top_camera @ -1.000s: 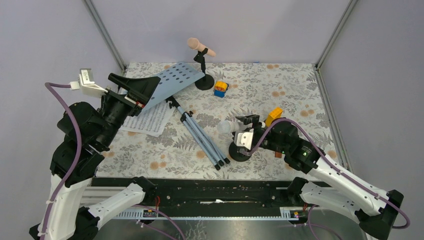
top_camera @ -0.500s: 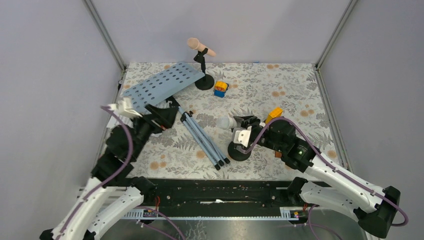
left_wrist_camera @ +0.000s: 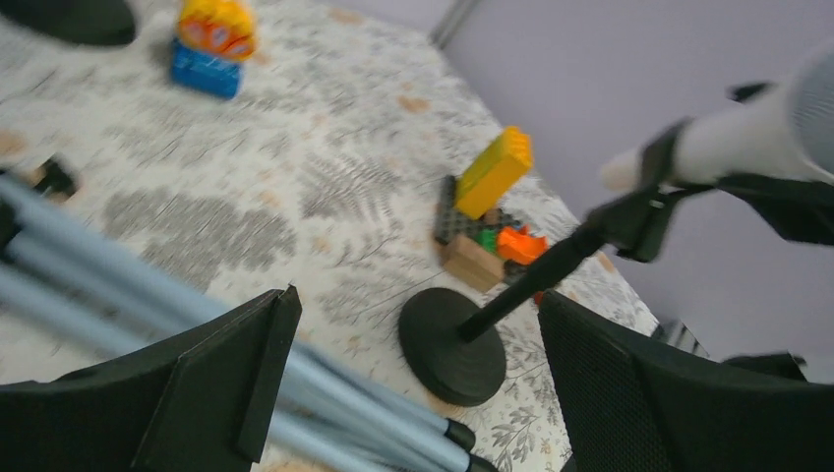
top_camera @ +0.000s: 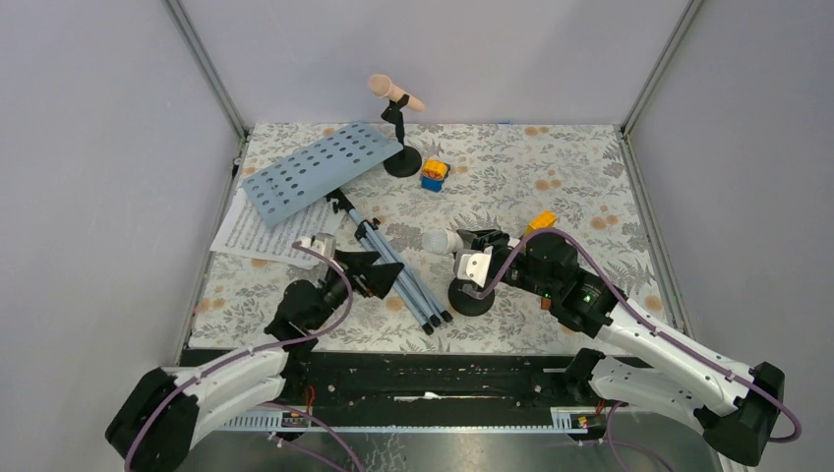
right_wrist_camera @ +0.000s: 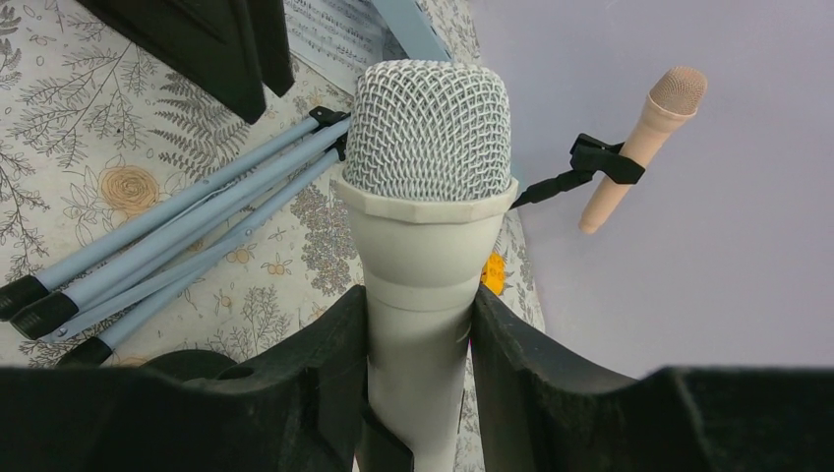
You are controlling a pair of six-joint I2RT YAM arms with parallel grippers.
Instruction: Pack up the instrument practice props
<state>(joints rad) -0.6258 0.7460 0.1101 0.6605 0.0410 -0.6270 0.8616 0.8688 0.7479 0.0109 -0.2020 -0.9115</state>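
Note:
The white microphone [right_wrist_camera: 430, 197] sits in its clip on a black round-based holder [left_wrist_camera: 452, 344], and my right gripper [right_wrist_camera: 418, 334] is shut on its handle, both fingers pressed against it. In the top view that gripper [top_camera: 468, 248] is at centre right, with the white microphone [top_camera: 443, 240] poking out to its left. My left gripper [top_camera: 386, 278] hangs open over the light-blue tripod legs [top_camera: 398, 270], nothing between its fingers [left_wrist_camera: 207, 379]. The perforated music rack [top_camera: 310, 169] lies tilted at the back left over the sheet-music pages [top_camera: 258, 231]. The pink microphone [top_camera: 395, 93] stands in the far holder [top_camera: 401, 162].
A blue and orange toy block [top_camera: 434, 174] lies near the far holder. A yellow block [left_wrist_camera: 495, 172], an orange one and a small brown wooden block [left_wrist_camera: 472, 261] sit to the right of the near holder's base. Grey walls enclose the floral table [top_camera: 580, 167].
My left arm swung from the rack at the back left down to the front, over the tripod legs, still open. The right gripper's fingers closed in onto the white microphone's handle.

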